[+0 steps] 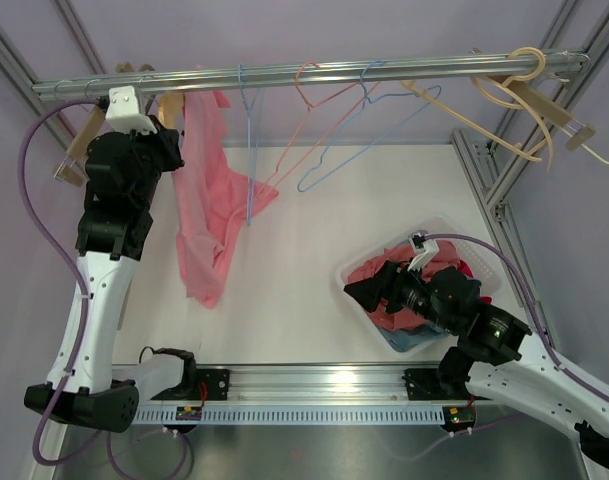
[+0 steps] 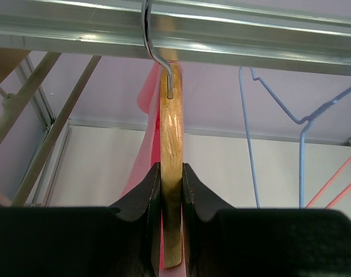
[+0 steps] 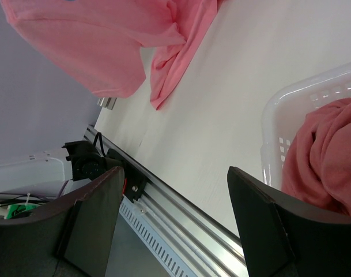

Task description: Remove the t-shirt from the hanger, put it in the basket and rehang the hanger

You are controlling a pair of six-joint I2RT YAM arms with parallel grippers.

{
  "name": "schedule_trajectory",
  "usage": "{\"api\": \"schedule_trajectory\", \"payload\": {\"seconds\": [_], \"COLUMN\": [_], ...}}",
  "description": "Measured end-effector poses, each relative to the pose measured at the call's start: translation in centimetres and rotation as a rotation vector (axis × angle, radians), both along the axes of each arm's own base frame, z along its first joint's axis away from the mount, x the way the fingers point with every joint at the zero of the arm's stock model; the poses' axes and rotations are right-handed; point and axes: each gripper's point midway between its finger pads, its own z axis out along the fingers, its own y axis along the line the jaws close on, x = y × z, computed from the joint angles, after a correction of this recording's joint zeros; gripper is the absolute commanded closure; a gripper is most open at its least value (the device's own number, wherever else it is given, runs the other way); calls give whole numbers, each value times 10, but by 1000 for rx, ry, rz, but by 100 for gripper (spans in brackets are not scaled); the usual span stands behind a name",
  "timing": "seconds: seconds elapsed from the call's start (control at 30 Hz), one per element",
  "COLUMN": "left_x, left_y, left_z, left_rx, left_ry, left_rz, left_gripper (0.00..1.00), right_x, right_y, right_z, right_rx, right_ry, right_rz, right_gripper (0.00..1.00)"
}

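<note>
The left hand (image 2: 171,187) is pinching the wooden hanger (image 2: 170,138) edge-on, below its metal hook (image 2: 154,40). The hook sits over the rail (image 2: 256,37) near the rail's left end. The t-shirt (image 1: 209,205) hangs off that hanger over the back-left of the worktop (image 1: 314,250), bunched to one side. Can't tell if its lower end touches the surface.

Risks, as I judge them:
- The grip is on wood, not cloth, so any tug prob lifts the hook off the rail, and hanger + shirt drop together.
- The shirt looks lopsided, so it may slide off uncontrolled.
- Its right edge overlaps the blue wire hanger (image 1: 249,150) in the top view and may be touching it. A pull to the right could snag there or drag that hanger along.
- The right hand (image 3: 175,173) is spread wide w/ nothing btwn its fingers. It's well above the right part of the worktop by the basket (image 3: 277,124) of clothes, well apart from the shirt. That means a long reach across, and it could clip the basket rim on the way out.
</note>
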Motion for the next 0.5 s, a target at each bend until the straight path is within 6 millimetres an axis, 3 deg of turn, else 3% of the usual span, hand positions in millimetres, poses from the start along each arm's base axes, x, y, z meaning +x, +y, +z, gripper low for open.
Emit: {"api": "schedule_trajectory", "payload": {"seconds": [0.13,0.3,0.4,0.5], "left_x": [-18,-49,-68,-91], "left_y": [0,-2,-5,-8], "left_z": [1,-21,-30,-26], "left_rx": [-33,-100,-149,-206], "left_ry": [-37,-30,-12,-15], "left_rz": [-10,-28,-45,-69], "left_gripper": [100,100,100,100], "right_x": [2,-8,-29,-57], "right_y": [9,31,60,101], "right_z": [-4,-8,-11,-7], "right_rx": [-11,-23,-54,-81], "right_ry": [10,11,-2,-42], "right_rz": [21,91,189,302], "right_gripper": [19,18,18,17]}}
